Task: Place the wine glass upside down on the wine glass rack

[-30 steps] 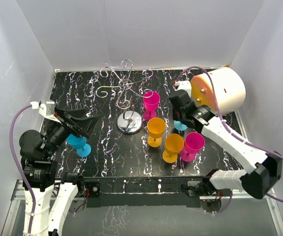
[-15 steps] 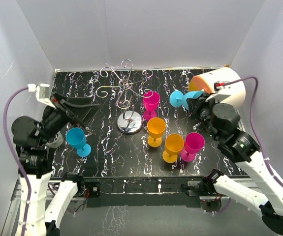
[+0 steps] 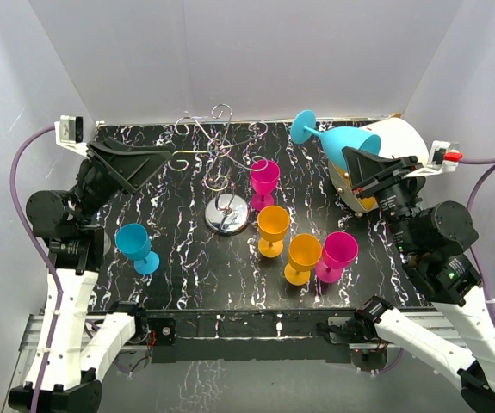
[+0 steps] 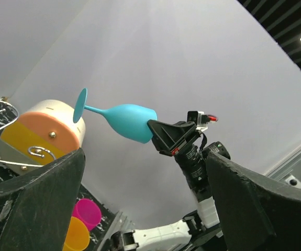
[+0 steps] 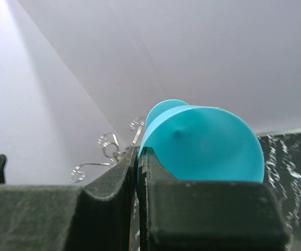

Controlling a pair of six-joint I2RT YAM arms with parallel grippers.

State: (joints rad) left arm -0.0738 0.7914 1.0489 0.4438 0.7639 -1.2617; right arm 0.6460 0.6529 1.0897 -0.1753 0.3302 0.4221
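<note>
Right gripper [image 3: 355, 162]: we see it up in the air, clear of the table [image 3: 187, 258], fingers [image 5: 202, 214] pinched tight on the rim of the blue wine glass [image 3: 342, 138]. From the right wrist view, the bowl wall sits in the thin gap between the two pads and the bowl takes up the middle of the frame above them.

Glass lies roughly sideways: bowl at the gripper, stem and foot pointing away from it, toward back-left. In the top view it overlaps the upper left of the white-and-orange cylinder [image 3: 398, 151].

Wine glass rack [image 3: 219, 172] stands at back-centre on its chrome base [image 3: 227, 215], well to the left of the held glass. No contact between them, and no glass hangs on its scroll arms.

Left gripper [image 3: 148, 168]: raised over the left side of the table, fingers spread wide, holding nothing. Its wrist camera looks across at the held glass between its own two fingers.

Upright on the table we count:
- a second blue glass [image 3: 135, 245] at left, below the left gripper
- a magenta glass [image 3: 264, 178] just right of the rack base
- two orange glasses [image 3: 273, 225] [image 3: 303, 256]
- another magenta glass [image 3: 339, 252], touching or nearly touching the nearer orange one
</note>
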